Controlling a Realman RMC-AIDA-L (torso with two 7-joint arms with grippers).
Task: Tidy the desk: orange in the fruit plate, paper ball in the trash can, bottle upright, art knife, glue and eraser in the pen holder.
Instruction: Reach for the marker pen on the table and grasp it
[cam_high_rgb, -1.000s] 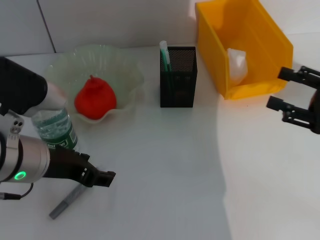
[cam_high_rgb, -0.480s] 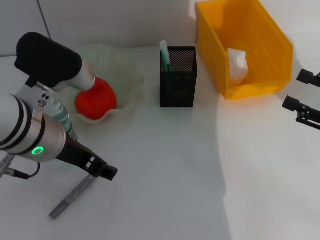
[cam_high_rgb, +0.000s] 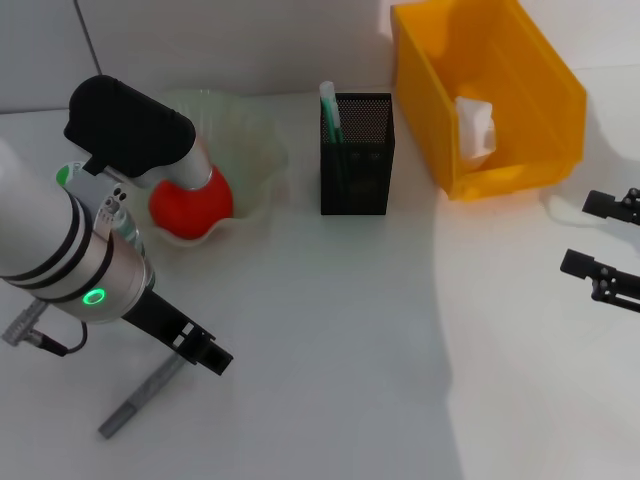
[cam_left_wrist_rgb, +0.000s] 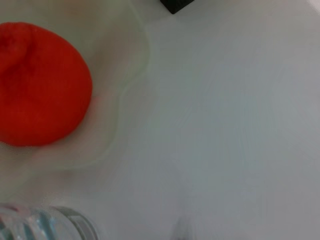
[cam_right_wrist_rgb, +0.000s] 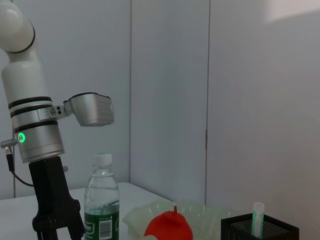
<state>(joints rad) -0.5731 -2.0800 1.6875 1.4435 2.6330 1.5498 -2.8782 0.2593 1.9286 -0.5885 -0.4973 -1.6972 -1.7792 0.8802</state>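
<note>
One item, the art knife (cam_high_rgb: 140, 395), remains flat on the desk. Your left gripper (cam_high_rgb: 205, 352) has descended toward it, jaws open and empty. Right gripper (cam_high_rgb: 605, 245) has retreated, open, holding nothing.

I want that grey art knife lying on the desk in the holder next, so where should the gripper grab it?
The slim grey art knife lies flat and diagonal. Probably come straight down on its exposed lower half, jaws across the width; the left gripper hides its upper end.
</note>
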